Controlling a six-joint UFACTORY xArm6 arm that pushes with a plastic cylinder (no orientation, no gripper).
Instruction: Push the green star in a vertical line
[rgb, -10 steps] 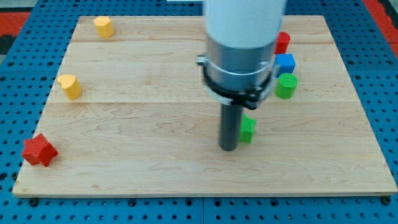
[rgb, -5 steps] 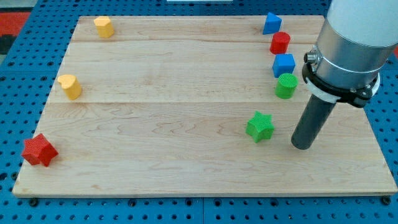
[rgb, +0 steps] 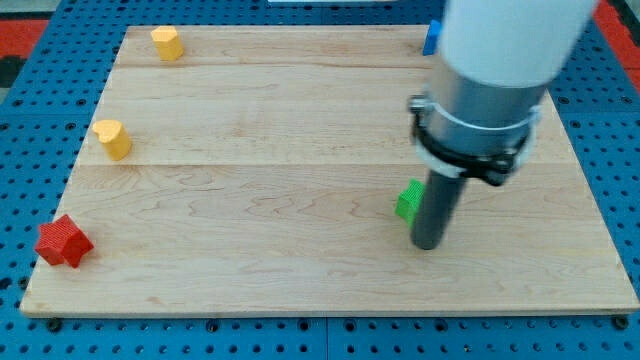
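The green star (rgb: 407, 201) lies on the wooden board (rgb: 250, 200) right of centre, mostly hidden behind my rod. My tip (rgb: 427, 244) rests on the board just below and slightly right of the star, close against it. The arm's body covers the blocks near the view's top right.
A blue block (rgb: 431, 36) peeks out at the top right beside the arm. Two yellow blocks sit at the top left (rgb: 166, 43) and the left (rgb: 113, 139). A red star (rgb: 63, 242) lies at the bottom left corner. A blue pegboard surrounds the board.
My tip went from left of the green star to its right, then came back to just below it. The star shifted slightly right early on and has since stayed put.
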